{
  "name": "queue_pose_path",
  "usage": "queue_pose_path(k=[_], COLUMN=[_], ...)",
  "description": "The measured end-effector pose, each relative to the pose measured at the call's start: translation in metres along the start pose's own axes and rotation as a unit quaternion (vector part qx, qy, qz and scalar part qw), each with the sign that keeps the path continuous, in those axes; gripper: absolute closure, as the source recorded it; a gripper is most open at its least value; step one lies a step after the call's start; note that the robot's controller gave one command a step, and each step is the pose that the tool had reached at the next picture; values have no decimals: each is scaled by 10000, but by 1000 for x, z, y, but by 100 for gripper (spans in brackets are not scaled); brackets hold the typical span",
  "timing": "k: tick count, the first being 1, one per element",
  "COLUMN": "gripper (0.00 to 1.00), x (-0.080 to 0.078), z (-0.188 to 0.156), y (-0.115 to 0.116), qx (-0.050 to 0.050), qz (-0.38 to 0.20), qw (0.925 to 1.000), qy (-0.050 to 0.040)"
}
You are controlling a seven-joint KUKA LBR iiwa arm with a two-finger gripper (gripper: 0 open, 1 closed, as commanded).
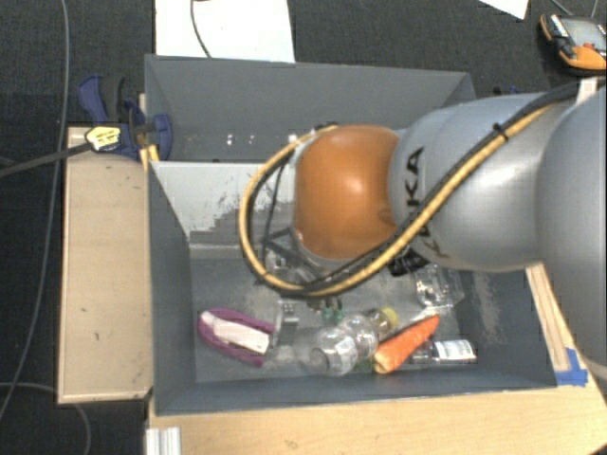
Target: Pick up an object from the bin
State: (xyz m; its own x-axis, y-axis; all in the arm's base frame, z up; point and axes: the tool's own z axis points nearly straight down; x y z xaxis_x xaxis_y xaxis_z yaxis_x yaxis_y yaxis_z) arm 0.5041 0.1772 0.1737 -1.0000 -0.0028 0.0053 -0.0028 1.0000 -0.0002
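My gripper hangs low over the bin floor, mostly hidden under the arm's wrist. It is between a purple and white flat object to its left and a clear plastic bottle lying on its side to its right. An orange carrot-shaped toy lies slanted just right of the bottle. Nothing can be seen held in the gripper.
A small white and black labelled item lies by the carrot near the front wall. A crumpled clear plastic piece sits further back on the right. The arm and its orange cover hide the bin's middle.
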Motion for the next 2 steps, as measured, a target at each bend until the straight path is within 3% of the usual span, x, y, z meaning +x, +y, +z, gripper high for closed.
queue_pose_path(k=[1,2], gripper=[0,0], x=[-2,24], z=[-3,104], y=[-1,50], qx=[-7,-12], qz=[32,322], qw=[10000,9995], qy=[-34,-26])
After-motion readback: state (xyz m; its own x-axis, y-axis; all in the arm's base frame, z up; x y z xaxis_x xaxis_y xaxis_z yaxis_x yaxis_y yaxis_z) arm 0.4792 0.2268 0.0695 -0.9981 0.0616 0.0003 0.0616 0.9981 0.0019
